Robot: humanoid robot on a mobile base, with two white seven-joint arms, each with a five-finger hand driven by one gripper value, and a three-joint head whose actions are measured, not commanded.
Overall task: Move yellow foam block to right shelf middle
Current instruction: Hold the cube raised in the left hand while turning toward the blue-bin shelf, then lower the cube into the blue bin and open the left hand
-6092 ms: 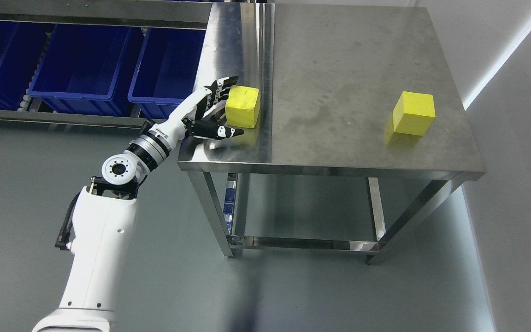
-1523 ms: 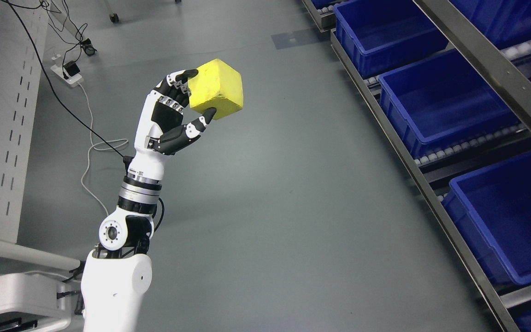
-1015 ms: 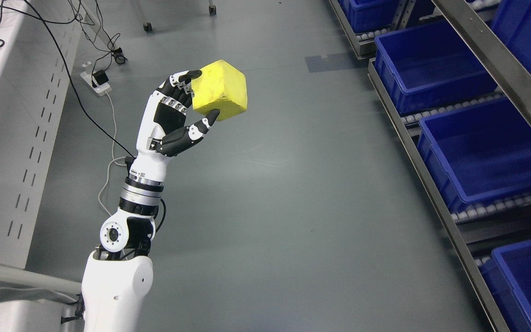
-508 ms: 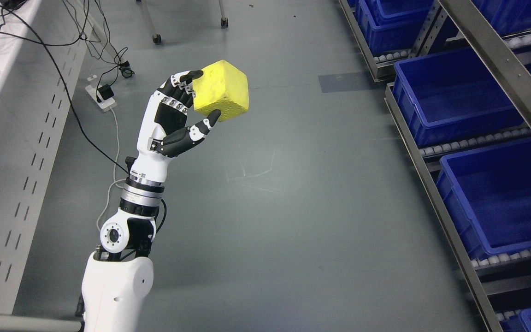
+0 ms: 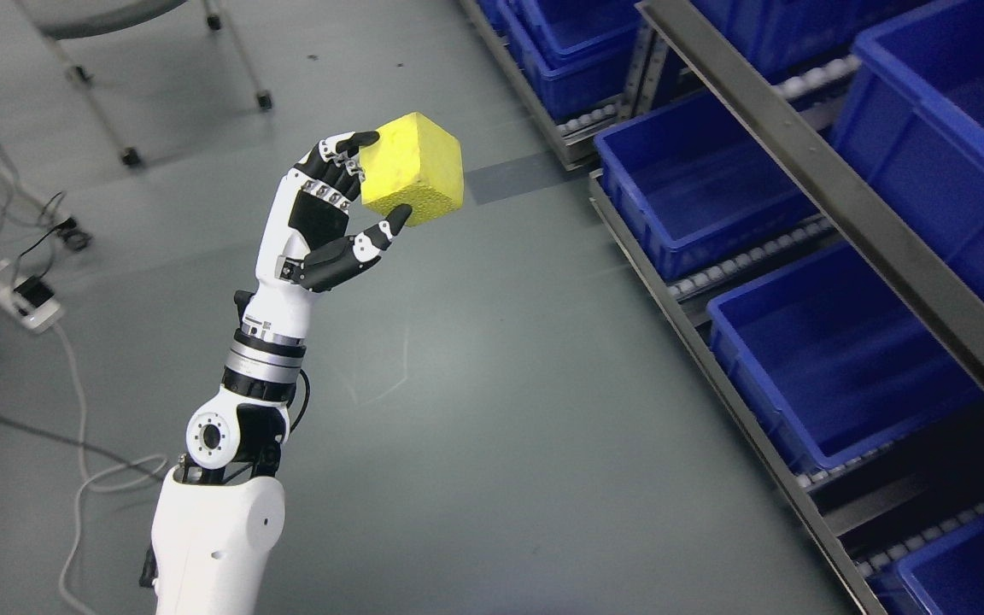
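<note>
The left hand [image 5: 347, 205] is holding the yellow foam block [image 5: 413, 167] up over the floor, carrying it, and next needs reaching to the shelf [image 5: 834, 205] on the right.

Yellow foam block [image 5: 413, 162]: cube, matte, slightly pitted faces, edges intact, tilted so one corner points up. Held in the air above the grey floor, pinched by the left hand [image 5: 330, 205], fingers along its left face and thumb under the lower edge. Shelf [image 5: 834, 213] stands well apart to the right, its metal rails carrying blue bins.
</note>
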